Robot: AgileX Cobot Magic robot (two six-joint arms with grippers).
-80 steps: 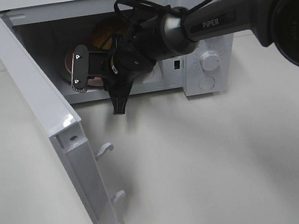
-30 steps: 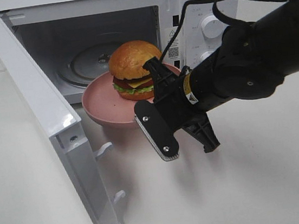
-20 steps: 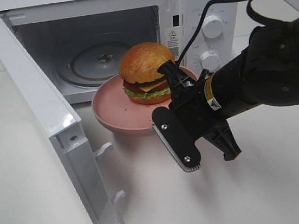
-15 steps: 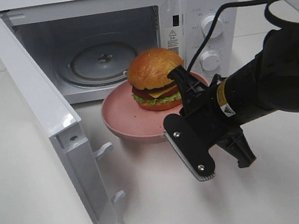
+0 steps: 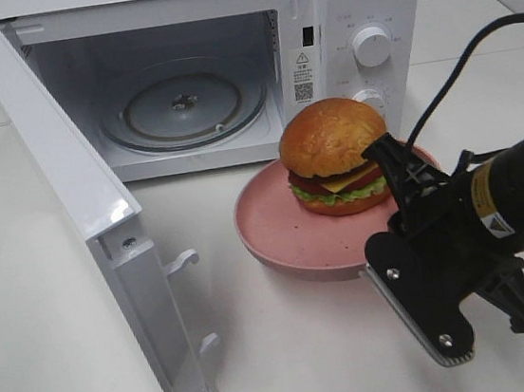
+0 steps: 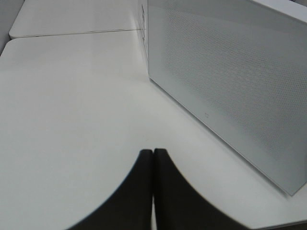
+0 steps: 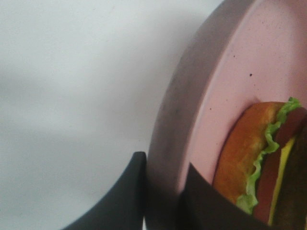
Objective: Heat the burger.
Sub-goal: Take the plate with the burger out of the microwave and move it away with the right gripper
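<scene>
The left claw [image 6: 153,191], fingers pressed together, hangs above the white table [image 6: 72,96] beside the microwave's perforated wall [image 6: 230,81].

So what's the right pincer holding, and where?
The right pincer grips the pink plate by its rim, burger on it.

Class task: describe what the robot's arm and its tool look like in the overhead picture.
The right arm is matte black with a yellow sticker and a black cable looping behind it. Its tool has flat black fingers, silver screws and a ribbed grey pad along one edge.
</scene>
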